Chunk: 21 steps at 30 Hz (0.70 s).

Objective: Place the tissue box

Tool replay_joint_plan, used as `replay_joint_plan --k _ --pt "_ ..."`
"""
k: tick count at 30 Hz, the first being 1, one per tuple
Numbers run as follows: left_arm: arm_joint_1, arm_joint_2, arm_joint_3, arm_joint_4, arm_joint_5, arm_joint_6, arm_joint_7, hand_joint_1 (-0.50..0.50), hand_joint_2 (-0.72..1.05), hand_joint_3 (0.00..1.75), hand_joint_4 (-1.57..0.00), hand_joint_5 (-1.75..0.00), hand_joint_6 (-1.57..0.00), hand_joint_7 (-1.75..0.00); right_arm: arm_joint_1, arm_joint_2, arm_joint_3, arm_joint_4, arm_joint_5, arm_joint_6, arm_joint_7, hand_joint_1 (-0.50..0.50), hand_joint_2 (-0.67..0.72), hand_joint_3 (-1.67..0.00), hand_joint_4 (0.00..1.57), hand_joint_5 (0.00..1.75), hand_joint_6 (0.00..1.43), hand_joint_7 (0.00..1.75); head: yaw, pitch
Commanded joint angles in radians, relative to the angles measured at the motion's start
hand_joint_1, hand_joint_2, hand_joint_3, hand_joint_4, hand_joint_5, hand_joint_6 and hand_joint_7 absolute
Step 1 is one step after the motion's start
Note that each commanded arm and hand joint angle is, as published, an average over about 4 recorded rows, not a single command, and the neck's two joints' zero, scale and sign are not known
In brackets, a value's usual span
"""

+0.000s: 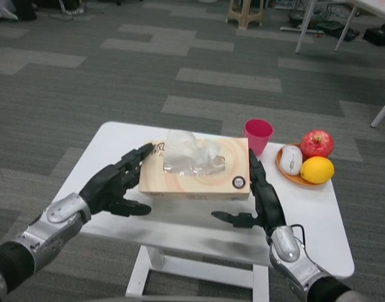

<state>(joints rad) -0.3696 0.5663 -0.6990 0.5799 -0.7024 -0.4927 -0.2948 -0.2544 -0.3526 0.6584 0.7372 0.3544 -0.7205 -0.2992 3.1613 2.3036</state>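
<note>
The tissue box (199, 177) is light wood-coloured, with a clear tissue (189, 154) sticking out of its top. It is held up, tilted, between my hands above the middle of the white table (306, 220). My left hand (114, 184) is at the box's left end, fingers spread, fingertips right at its far left corner. My right hand (260, 196) stands at the right end, fingers stretched along that side and thumb pointing inward in front of the box. Neither hand wraps around the box.
A pink cup (258, 135) stands just behind the box's right corner. To the right, an orange plate (294, 179) carries a white mouse (291, 158), a red apple (316, 143) and a lemon (317, 170). Grey carpet surrounds the table, and a stool (246, 12) stands far back.
</note>
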Motion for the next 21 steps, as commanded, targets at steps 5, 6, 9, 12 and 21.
replay_joint_plan --k 5,6,9,12,21 --pt "-0.013 -0.029 -0.03 0.051 0.003 -0.004 -0.045 0.5 0.96 0.09 0.0 0.0 0.0 0.0 -0.006 0.039 0.041 0.082 -0.03 -0.022 0.076 -0.16 -0.41 -0.4 0.09 0.27 0.0 0.07 0.002 -0.004" --pt "-0.013 -0.029 -0.031 0.058 0.002 -0.005 -0.045 0.5 0.96 0.09 0.0 0.0 0.0 0.0 -0.006 0.039 0.046 0.097 -0.03 -0.022 0.081 -0.15 -0.41 -0.4 0.09 0.24 0.0 0.07 0.004 -0.005" --pt "-0.012 -0.029 -0.034 0.079 0.001 -0.005 -0.047 0.5 0.96 0.09 0.0 0.0 0.0 -0.03 -0.006 0.04 0.06 0.14 -0.029 -0.022 0.091 -0.12 -0.41 -0.4 0.09 0.27 0.0 0.07 0.006 -0.008" --pt "-0.012 -0.029 -0.037 0.092 -0.001 -0.005 -0.049 0.5 0.96 0.09 0.0 0.0 0.0 0.0 -0.006 0.04 0.063 0.166 -0.029 -0.022 0.097 -0.12 -0.41 -0.4 0.09 0.29 0.0 0.07 0.006 -0.01" --pt "-0.012 -0.029 -0.053 0.12 -0.011 -0.006 -0.051 0.5 0.96 0.09 0.0 0.0 0.0 0.0 -0.011 0.044 0.061 0.205 -0.027 -0.022 0.104 -0.12 -0.41 -0.4 0.09 0.22 0.0 0.07 0.004 -0.011"
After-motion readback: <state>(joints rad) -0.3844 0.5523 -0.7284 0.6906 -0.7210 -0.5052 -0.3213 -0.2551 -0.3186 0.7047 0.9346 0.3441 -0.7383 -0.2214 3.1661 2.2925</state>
